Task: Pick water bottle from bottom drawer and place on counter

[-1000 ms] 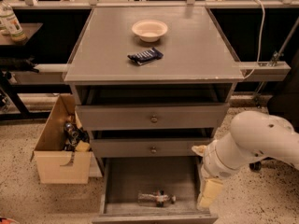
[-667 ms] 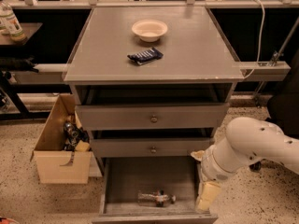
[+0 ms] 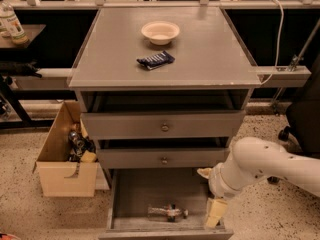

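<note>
- Water bottle [image 3: 167,213] is lying on its side on the floor of the open bottom drawer [image 3: 137,191], close to the front wall and roughly centred, its length running left to right.
- Robot's gripper [image 3: 215,213] is hanging inside the drawer's right end, near the bottle but apart from it; whether it is spread or closed cannot be told from this view.
- Small, clear and crinkled, the bottle is likely weighing little and giving way under pressure; a thin round body of that kind may be rolling or slipping when nudged.
- Best hold is looking to be across the middle of the body, taken from above with a gentle squeeze.
- Counter [image 3: 210,59] above is carrying a bowl [image 3: 160,32] and a dark packet [image 3: 155,60], with bare grey surface showing on either side for the set-down.
</note>
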Robot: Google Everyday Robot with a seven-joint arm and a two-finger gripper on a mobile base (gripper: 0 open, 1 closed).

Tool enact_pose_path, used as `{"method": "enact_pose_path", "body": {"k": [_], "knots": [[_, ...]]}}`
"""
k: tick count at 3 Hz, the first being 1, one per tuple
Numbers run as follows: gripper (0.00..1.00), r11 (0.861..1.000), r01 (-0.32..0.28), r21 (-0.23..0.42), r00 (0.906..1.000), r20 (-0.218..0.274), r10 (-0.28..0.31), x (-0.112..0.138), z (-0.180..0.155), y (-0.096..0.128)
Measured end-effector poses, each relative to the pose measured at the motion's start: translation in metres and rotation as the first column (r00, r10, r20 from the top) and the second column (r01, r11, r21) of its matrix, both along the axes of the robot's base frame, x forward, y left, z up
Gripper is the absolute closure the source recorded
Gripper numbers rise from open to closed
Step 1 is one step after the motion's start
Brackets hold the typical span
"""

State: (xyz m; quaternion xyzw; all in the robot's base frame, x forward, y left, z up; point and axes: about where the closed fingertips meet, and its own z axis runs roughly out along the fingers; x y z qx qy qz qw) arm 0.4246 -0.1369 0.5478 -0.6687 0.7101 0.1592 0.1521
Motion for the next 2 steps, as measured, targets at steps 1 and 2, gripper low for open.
{"method": "enact_pose_path", "body": {"k": [1, 2], "knots": [[0.00, 0.999, -0.036, 0.012, 0.9992, 0.015, 0.036, 0.013, -0.048, 0.011], [0.00, 0.994, -0.064, 0.086, 0.9978, 0.023, 0.062, 0.031, -0.102, 0.028]]}}
